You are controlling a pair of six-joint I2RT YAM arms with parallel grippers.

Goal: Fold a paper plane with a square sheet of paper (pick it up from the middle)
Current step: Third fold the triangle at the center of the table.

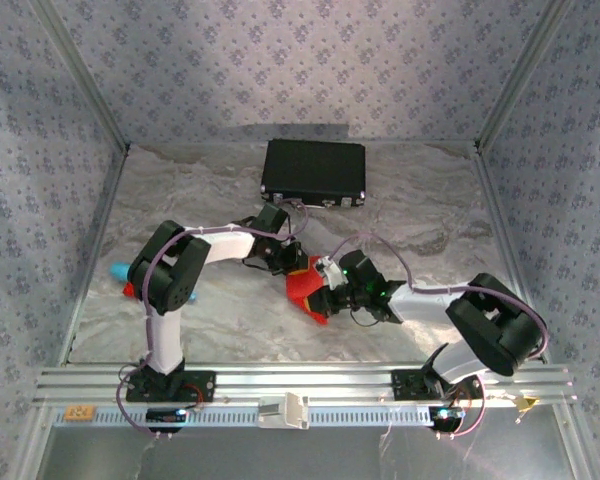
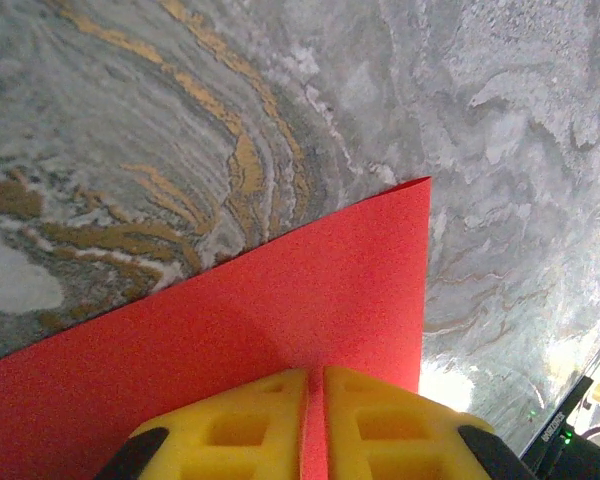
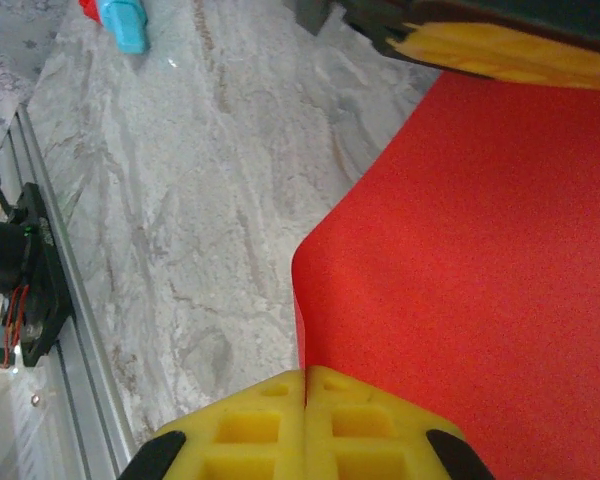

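Red square sheet of paper point(image 1: 302, 285) sits pinched in the left claw point(image 2: 315, 385) and right claw point(image 3: 305, 385), both closed.

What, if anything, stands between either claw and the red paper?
Nothing visible does. The left claw is shut on the paper, and the right claw pinches its edge. The black case and the turquoise object lie well aside.
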